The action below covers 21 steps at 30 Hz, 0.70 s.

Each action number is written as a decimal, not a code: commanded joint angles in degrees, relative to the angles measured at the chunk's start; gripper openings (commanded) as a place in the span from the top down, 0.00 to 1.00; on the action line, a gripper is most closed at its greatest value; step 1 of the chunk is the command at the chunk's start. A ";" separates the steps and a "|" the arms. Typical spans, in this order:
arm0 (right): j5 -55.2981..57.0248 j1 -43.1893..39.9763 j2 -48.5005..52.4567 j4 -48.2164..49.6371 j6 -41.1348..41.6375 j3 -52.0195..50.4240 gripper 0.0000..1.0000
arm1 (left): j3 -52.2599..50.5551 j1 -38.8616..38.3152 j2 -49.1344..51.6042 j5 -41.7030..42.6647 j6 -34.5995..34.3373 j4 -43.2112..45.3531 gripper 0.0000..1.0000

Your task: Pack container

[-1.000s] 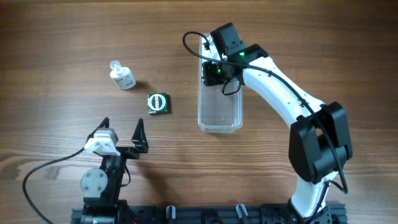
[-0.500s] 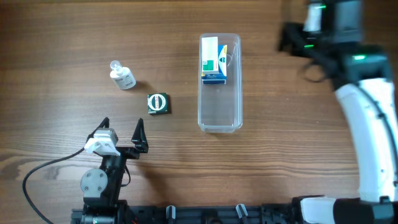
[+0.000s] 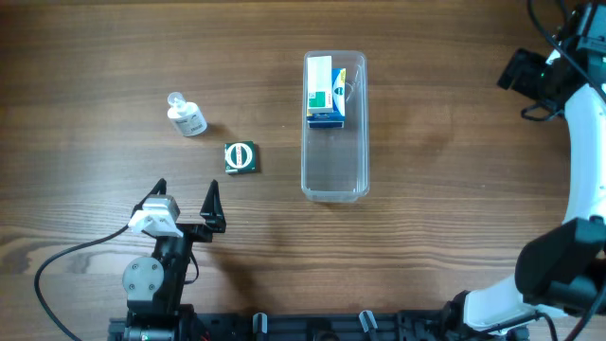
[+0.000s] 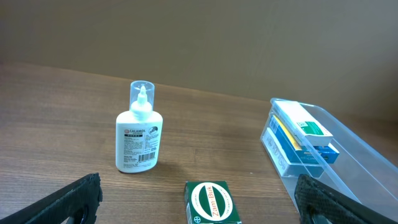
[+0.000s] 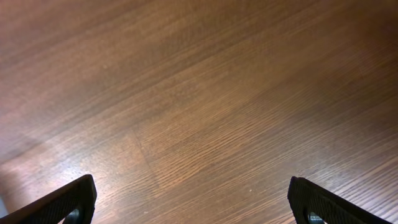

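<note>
Bearing the container [image 3: 334,180], the wood-grain table [image 3: 95,57] meets a plain tan wall [image 4: 249,37].

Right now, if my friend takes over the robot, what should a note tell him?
Left claw: open, empty, near the front edge.
Right claw: open, empty, far right over bare table.
Container: mid-table, stacked boxes already in its far end.
Left to pack: white bottle and green box, both on the table left of the container.
</note>
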 commanded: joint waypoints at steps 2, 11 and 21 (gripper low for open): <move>-0.68 -0.02 4.20 1.64 -0.07 -0.07 0.00 | -0.26 0.48 -0.42 0.92 1.11 -0.24 0.00; 4.13 -0.44 7.69 4.42 -0.26 -0.07 0.00 | -0.26 0.48 -0.42 0.48 1.11 -0.26 0.00; 4.04 -6.97 7.72 5.95 9.14 -0.07 0.00 | -0.24 0.44 -0.42 6.95 -0.61 8.17 0.00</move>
